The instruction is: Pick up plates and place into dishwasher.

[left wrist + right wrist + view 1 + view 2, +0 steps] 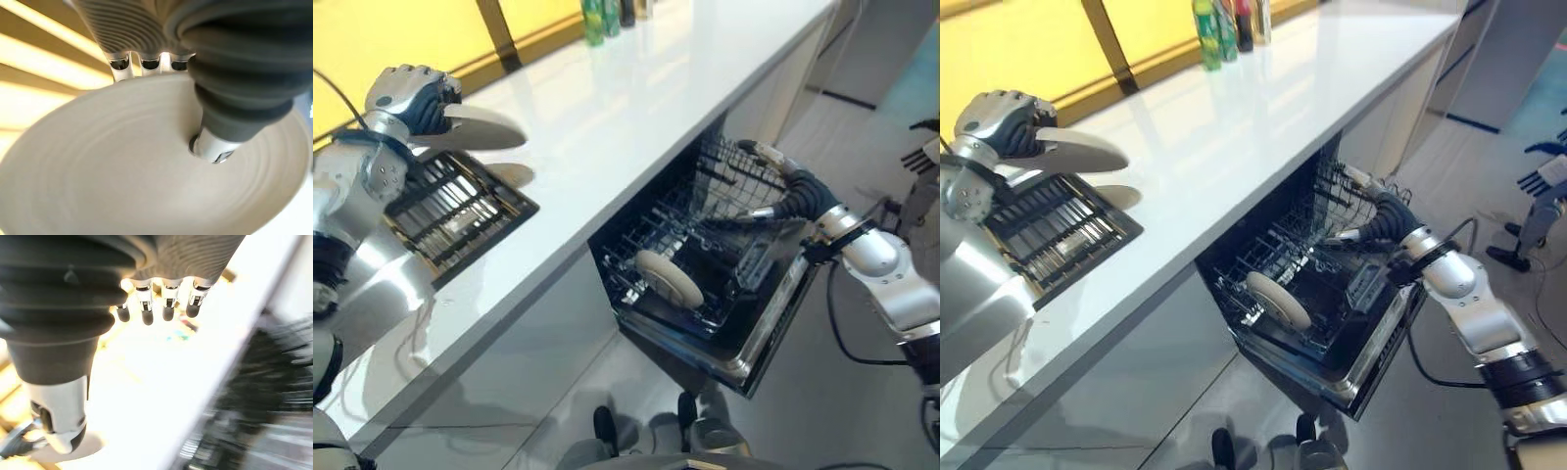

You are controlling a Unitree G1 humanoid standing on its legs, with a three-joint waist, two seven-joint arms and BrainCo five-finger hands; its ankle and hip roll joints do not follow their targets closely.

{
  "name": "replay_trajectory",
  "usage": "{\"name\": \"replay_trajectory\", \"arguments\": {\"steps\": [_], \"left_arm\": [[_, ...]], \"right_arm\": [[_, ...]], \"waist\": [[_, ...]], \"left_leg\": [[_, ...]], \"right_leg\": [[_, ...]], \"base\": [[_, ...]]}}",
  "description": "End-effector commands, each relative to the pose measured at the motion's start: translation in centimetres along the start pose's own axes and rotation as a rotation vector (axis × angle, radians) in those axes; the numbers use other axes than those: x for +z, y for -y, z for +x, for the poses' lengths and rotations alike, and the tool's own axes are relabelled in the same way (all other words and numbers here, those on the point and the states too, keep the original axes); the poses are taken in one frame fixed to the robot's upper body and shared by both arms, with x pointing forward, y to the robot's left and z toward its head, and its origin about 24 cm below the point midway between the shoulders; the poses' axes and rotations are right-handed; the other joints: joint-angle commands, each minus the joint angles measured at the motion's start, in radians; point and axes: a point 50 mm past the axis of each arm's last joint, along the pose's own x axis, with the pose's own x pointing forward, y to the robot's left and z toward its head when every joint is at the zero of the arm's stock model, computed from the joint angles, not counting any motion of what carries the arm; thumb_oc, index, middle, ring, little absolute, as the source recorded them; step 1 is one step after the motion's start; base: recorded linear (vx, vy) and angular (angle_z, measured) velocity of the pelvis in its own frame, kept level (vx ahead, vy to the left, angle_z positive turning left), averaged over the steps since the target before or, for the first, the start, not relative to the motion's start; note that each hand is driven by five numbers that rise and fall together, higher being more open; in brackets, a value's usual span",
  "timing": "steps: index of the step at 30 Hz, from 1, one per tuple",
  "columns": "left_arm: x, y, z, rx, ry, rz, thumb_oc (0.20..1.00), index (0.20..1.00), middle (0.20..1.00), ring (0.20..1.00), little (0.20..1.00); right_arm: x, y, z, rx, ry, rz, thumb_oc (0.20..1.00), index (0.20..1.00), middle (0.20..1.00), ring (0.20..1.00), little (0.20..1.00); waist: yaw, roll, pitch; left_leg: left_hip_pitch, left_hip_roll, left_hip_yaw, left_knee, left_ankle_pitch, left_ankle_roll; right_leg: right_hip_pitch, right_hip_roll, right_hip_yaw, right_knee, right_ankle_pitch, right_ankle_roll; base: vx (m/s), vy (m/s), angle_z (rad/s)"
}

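My left hand [411, 98] is shut on a beige plate [480, 127], thumb on its face and fingers behind its rim [122, 161]. It holds the plate roughly level, a little above the black drying rack [450, 211] on the white counter [636, 108]. Below the counter edge the dishwasher's lower basket [705, 255] is pulled out over the open door. One beige plate [668, 279] stands on edge in it, towards the front left. My right hand [798, 196] hovers over the basket's back right part, open and holding nothing, its fingers straight [146, 313].
Several bottles [602, 20] stand at the far edge of the counter by the yellow wall. The dishwasher door [773, 323] hangs open low over the pale floor. The counter's front edge overhangs the back of the basket.
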Motion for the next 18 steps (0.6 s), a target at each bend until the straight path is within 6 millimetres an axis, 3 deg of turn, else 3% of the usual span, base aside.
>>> {"name": "replay_trajectory", "arguments": {"steps": [1,6,12,18], "left_arm": [[1.8,-1.6,0.1,0.202,0.077,-0.078,0.200,0.200,0.200,0.200,0.200],[6.6,0.6,-1.1,0.212,0.215,-0.245,0.200,0.200,0.200,0.200,0.200],[10.3,1.7,-1.5,0.171,0.326,-0.419,0.200,0.200,0.200,0.200,0.200],[14.0,2.4,-2.1,0.108,0.440,-0.593,0.200,0.200,0.200,0.200,0.200]], "right_arm": [[3.2,-0.7,1.4,-0.032,0.201,0.029,1.000,1.000,1.000,1.000,1.000],[4.9,-3.0,3.0,0.003,0.312,0.109,1.000,1.000,1.000,1.000,1.000],[6.6,-4.1,4.5,0.018,0.370,0.158,1.000,1.000,1.000,1.000,1.000],[7.8,-4.2,6.4,-0.033,0.403,0.093,1.000,1.000,1.000,1.000,1.000]], "waist": [[0.073,-0.004,-0.049],[0.122,-0.019,-0.074],[0.150,-0.032,-0.084],[0.179,-0.046,-0.088]], "left_leg": [[0.028,-0.045,-0.023,0.015,-0.162,0.009],[0.042,-0.043,-0.049,0.018,-0.170,0.009],[0.045,-0.038,-0.068,0.019,-0.168,0.007],[0.048,-0.035,-0.089,0.024,-0.170,0.010]], "right_leg": [[0.009,-0.077,-0.024,0.026,-0.114,0.109],[0.039,-0.082,-0.056,0.027,-0.127,0.106],[0.058,-0.080,-0.078,0.025,-0.132,0.102],[0.071,-0.074,-0.090,0.024,-0.137,0.092]], "base": [[-0.01,-0.109,0.24],[-0.01,-0.099,0.23],[-0.02,-0.070,0.13],[-0.01,-0.040,0.12]]}}
